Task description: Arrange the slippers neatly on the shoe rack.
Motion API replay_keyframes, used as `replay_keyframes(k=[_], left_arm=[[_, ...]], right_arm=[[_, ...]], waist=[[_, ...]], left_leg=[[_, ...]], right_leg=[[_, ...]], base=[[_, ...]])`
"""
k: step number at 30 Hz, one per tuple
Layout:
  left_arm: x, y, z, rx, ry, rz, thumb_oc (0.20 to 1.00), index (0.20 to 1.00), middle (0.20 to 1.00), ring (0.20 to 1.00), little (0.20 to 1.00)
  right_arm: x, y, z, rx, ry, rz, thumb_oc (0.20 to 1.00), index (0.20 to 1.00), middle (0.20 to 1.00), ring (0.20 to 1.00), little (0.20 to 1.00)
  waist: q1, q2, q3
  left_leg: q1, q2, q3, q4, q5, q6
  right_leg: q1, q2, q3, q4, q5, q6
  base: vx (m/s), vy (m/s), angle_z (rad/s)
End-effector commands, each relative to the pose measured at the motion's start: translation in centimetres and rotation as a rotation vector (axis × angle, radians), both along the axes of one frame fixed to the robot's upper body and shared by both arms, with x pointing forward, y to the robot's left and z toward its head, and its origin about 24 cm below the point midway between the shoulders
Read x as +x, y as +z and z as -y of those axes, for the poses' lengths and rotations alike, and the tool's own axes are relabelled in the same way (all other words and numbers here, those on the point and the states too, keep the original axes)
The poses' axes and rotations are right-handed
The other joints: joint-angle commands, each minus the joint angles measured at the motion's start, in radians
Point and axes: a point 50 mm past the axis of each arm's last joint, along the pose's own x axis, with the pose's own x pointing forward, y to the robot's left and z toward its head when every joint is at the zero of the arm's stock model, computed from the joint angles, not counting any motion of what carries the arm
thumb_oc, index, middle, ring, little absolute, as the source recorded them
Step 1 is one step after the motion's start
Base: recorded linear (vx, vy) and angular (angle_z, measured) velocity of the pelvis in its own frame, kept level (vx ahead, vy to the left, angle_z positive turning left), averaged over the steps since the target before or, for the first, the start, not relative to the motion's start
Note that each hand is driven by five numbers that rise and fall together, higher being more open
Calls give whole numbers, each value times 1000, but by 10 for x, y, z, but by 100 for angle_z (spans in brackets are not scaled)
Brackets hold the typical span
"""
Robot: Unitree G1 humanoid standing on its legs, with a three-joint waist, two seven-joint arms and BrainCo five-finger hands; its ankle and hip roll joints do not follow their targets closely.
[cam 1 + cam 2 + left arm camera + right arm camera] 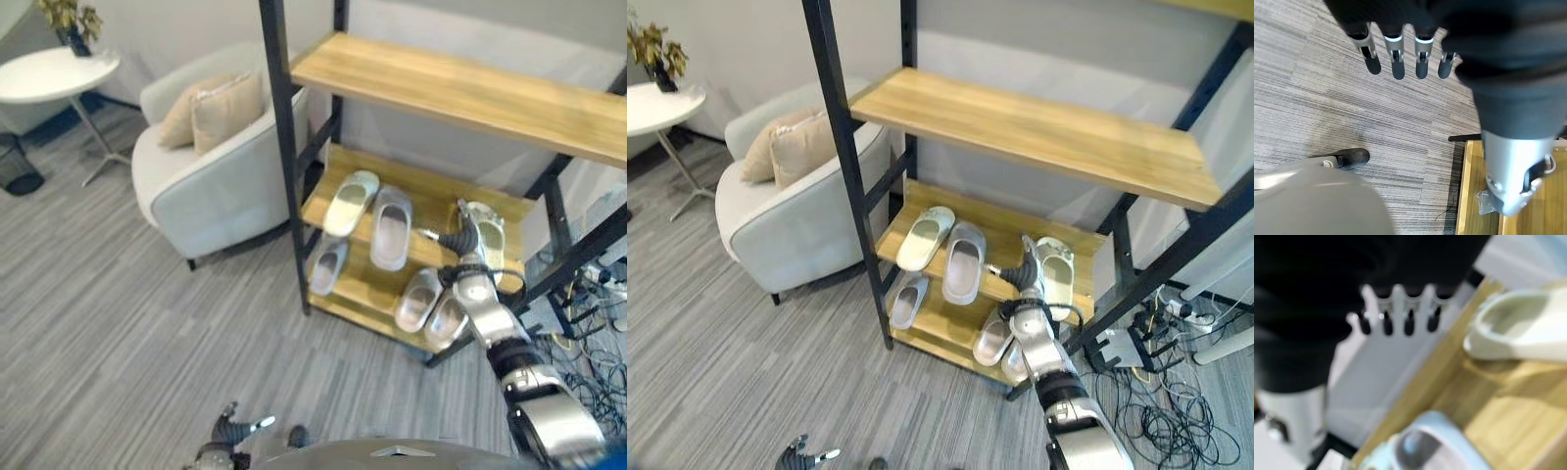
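Reaching in over the middle shelf (pixel 999 220) of the rack (pixel 838 157), the right hand (pixel 1027 262) hovers with fingers straight and holding nothing, just beside the pale green slipper (pixel 1056 264) at the shelf's right end. That slipper lies with its long axis running front to back, toe toward the rear edge, on the hand's outer side. Two more sit toward the left end: a light green one (pixel 925 237) and a grey one (pixel 965 258), roughly parallel. Others rest on the bottom shelf (pixel 945 328). The left hand (pixel 1396 54) hangs over the floor (pixel 118 323), fingers relaxed, well apart from the rack, so the right is nearer.
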Motion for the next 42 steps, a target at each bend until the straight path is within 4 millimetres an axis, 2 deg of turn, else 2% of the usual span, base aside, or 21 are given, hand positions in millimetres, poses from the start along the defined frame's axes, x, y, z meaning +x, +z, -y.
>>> replay_keyframes(k=[1, 2, 5, 11, 18, 21, 25, 28, 29, 30, 33, 34, 35, 37, 42], left_arm=[[49, 10, 34, -94, -6, 144, 1000, 1000, 1000, 1000, 1000], [50, 10, 34, -94, -6, 145, 1000, 1000, 1000, 1000, 1000], [58, 14, 34, -110, 20, 173, 1000, 1000, 1000, 1000, 1000], [61, 16, 31, -148, 81, 216, 1000, 1000, 1000, 1000, 1000], [59, 17, 31, -160, 133, 242, 1000, 1000, 1000, 1000, 1000], [60, 17, 32, -164, 141, 252, 1000, 1000, 1000, 1000, 1000], [63, 20, 37, -179, 142, 291, 1000, 1000, 1000, 1000, 1000], [64, 20, 40, -179, 121, 293, 1000, 1000, 1000, 1000, 1000], [66, 21, 44, -182, 102, 302, 1000, 1000, 1000, 1000, 1000], [66, 21, 46, -181, 101, 305, 1000, 1000, 1000, 1000, 1000], [67, 22, 49, -189, 94, 311, 1000, 1000, 1000, 1000, 1000], [66, 21, 50, -195, 89, 310, 1000, 1000, 1000, 1000, 1000], [59, 18, 52, -205, 88, 297, 1000, 1000, 1000, 1000, 1000], [53, 16, 51, -204, 92, 286, 1000, 1000, 1000, 1000, 1000], [36, 8, 48, -205, 118, 222, 1000, 1000, 1000, 1000, 1000]], right_arm=[[33, 76, 2, -11, -27, 235, 1000, 1000, 1000, 1000, 1000], [33, 76, 2, -11, -27, 236, 1000, 1000, 1000, 1000, 1000], [49, 100, -2, -21, -36, 271, 1000, 1000, 1000, 1000, 1000], [58, 111, 1, 22, -133, 274, 1000, 1000, 1000, 1000, 1000], [55, 111, 14, 53, -298, 331, 1000, 1000, 1000, 1000, 1000], [55, 110, 16, 64, -314, 333, 1000, 1000, 1000, 1000, 1000], [52, 105, 29, 134, -346, 332, 1000, 1000, 1000, 1000, 1000], [53, 108, 27, 143, -323, 340, 1000, 1000, 1000, 1000, 1000], [55, 110, 27, 107, -298, 324, 674, 674, 674, 674, 674], [56, 111, 25, 108, -285, 316, 592, 592, 592, 592, 592], [57, 112, 26, 82, -266, 298, 504, 504, 504, 504, 504], [58, 113, 25, 86, -255, 291, 435, 435, 435, 435, 435], [58, 110, 25, 66, -246, 269, 272, 272, 272, 272, 272], [58, 110, 24, 60, -237, 263, 200, 200, 200, 200, 200], [56, 99, 22, 27, -254, 246, 200, 200, 200, 200, 200]], waist=[[26, 33, 101], [26, 33, 101], [29, 44, 134], [29, 63, 159], [31, 78, 182], [32, 79, 185], [42, 88, 182], [47, 88, 179], [50, 89, 173], [53, 90, 172], [59, 91, 169], [62, 91, 167], [69, 92, 161], [71, 93, 158], [81, 89, 148]], left_leg=[[-50, 16, -39, 53, -28, -19], [-51, 16, -39, 54, -29, -19], [-108, 0, -37, 63, -19, -18], [-155, -25, -28, 62, -12, -20], [-154, -36, -23, 41, -5, -19], [-151, -36, -21, 37, -4, -20], [-136, -41, -26, 2, 5, -26], [-132, -43, -30, -6, 7, -26], [-132, -46, -31, -9, 6, -26], [-132, -47, -31, -7, 4, -26], [-133, -53, -33, 0, -2, -25], [-131, -55, -35, 2, -5, -24], [-128, -58, -40, 9, -12, -23], [-126, -59, -43, 12, -15, -22], [-123, -64, -54, 29, -29, -18]], right_leg=[[-23, -14, 39, 148, -106, 34], [-24, -14, 39, 148, -106, 34], [-75, -25, 39, 156, -103, 45], [-100, -44, 34, 135, -87, 64], [-101, -49, 36, 119, -77, 79], [-100, -50, 36, 117, -78, 80], [-89, -59, 31, 87, -69, 84], [-87, -61, 28, 75, -64, 86], [-83, -66, 26, 60, -60, 89], [-80, -68, 23, 56, -58, 90], [-70, -74, 19, 47, -55, 95], [-65, -76, 18, 42, -55, 96], [-54, -79, 15, 36, -56, 97], [-47, -81, 11, 33, -56, 97], [-19, -83, -1, 18, -60, 99]], base=[[-119, 78, 12], [-69, 63, 13], [-53, 92, 6], [14, 81, 9], [19, 45, 3], [22, 23, -5], [44, 12, -5], [23, -3, -1], [31, -13, 1], [41, -21, 0], [21, -15, 1], [54, -21, -1], [55, -21, -2], [55, -20, 2], [27, -11, 4]])
